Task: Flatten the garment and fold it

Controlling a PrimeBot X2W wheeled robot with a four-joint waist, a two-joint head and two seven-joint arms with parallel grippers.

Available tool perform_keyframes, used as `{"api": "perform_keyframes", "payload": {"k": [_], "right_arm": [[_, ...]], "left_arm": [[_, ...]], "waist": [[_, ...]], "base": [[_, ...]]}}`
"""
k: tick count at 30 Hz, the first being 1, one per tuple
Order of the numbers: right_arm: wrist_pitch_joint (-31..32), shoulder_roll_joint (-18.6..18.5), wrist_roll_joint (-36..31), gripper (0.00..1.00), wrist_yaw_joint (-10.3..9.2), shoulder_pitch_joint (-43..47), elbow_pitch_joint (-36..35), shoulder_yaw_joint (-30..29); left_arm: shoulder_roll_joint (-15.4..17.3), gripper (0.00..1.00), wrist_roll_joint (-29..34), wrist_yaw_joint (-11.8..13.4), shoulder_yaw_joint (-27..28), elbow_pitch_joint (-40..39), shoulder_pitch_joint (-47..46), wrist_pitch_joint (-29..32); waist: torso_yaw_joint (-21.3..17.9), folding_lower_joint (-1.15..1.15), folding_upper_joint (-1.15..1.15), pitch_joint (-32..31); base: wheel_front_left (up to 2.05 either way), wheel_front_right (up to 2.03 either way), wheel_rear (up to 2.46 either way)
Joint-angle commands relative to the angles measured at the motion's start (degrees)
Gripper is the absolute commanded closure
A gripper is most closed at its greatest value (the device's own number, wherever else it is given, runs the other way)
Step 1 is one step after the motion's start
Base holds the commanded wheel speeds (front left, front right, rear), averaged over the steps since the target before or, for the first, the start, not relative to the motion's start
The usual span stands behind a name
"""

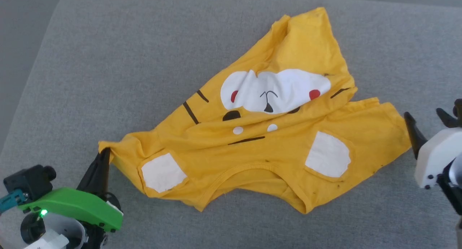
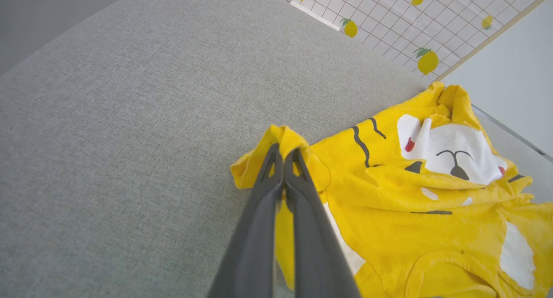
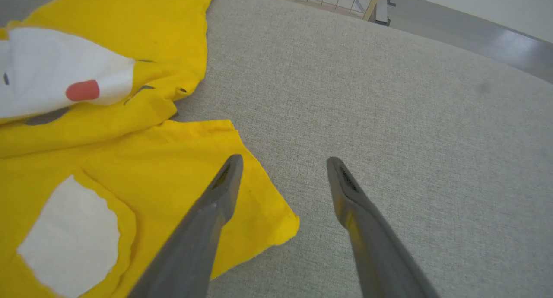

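The garment (image 1: 274, 144), a bright yellow T-shirt with a cartoon cat face, lies crumpled on the grey cushion, collar toward me, its lower body bunched and twisted at the far side. My left gripper (image 1: 105, 153) is shut on the garment's left sleeve tip; in the left wrist view the gripper (image 2: 284, 153) pinches a bunched fold of the garment (image 2: 432, 194). My right gripper (image 1: 427, 119) stands open just off the right sleeve's edge. In the right wrist view the gripper (image 3: 283, 168) has one finger (image 3: 224, 185) over the sleeve (image 3: 181, 168) and the other over bare cushion.
The grey fabric cushion (image 1: 108, 79) spreads wide to the left and right of the shirt. Its rounded left edge (image 1: 32, 72) drops to a darker floor. A lemon-print grid wall (image 2: 389, 17) and pale floor lie beyond the far edge.
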Motion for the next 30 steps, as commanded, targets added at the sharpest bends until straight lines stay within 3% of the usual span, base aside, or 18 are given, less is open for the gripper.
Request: {"api": "perform_keyframes", "payload": {"k": [1,11,17,18,19,20,23,30], "right_arm": [[1.19,-1.13,0.56,0.00,-0.10,-1.00,0.59,-0.10],[7.76,-4.34,6.41,0.00,-0.10,0.81,3.01,2.40],[18.43,-3.60,11.63,0.00,-0.10,4.34,3.21,3.11],[20.69,-3.58,12.33,0.52,-0.10,4.91,2.85,2.79],[21.73,-3.27,12.59,0.71,-0.10,5.12,2.37,2.07],[22.28,-2.83,12.53,1.00,-0.10,5.26,1.62,1.31],[20.31,-1.79,11.45,1.00,-0.10,4.78,-0.25,-0.12],[4.47,1.36,6.60,1.00,-0.10,0.21,-0.41,-2.37]], "left_arm": [[-0.21,1.00,0.63,-0.49,-0.09,-0.06,-1.41,-0.12],[-0.87,1.00,0.66,-1.73,-0.45,1.33,-3.74,-0.29],[-0.74,1.00,0.19,-1.84,-0.08,1.28,-3.67,-0.21],[-0.70,1.00,0.13,-1.84,-0.01,1.27,-3.68,-0.18],[-0.67,1.00,0.10,-1.84,0.03,1.25,-3.70,-0.16],[-0.75,1.00,-0.02,-1.92,0.15,1.17,-3.74,-0.28],[-1.01,1.00,-0.50,-2.21,0.47,1.18,-3.76,-0.51],[-3.12,1.00,-1.68,-3.97,2.29,2.95,-6.13,-3.21]], "waist": [[1.22,0.00,0.00,3.48],[2.18,0.00,0.00,5.89],[1.95,0.00,0.00,5.80],[1.92,0.00,0.00,5.79],[1.90,0.00,0.00,5.79],[1.86,0.00,0.00,5.76],[1.56,0.00,0.00,5.50],[0.01,0.00,0.00,2.12]], "base": [[0.00,0.00,0.00],[0.00,0.00,0.00],[0.00,0.00,0.00],[0.00,0.00,0.00],[0.00,0.00,0.00],[0.00,0.00,0.00],[0.00,0.00,0.00],[0.00,0.00,0.00]]}}
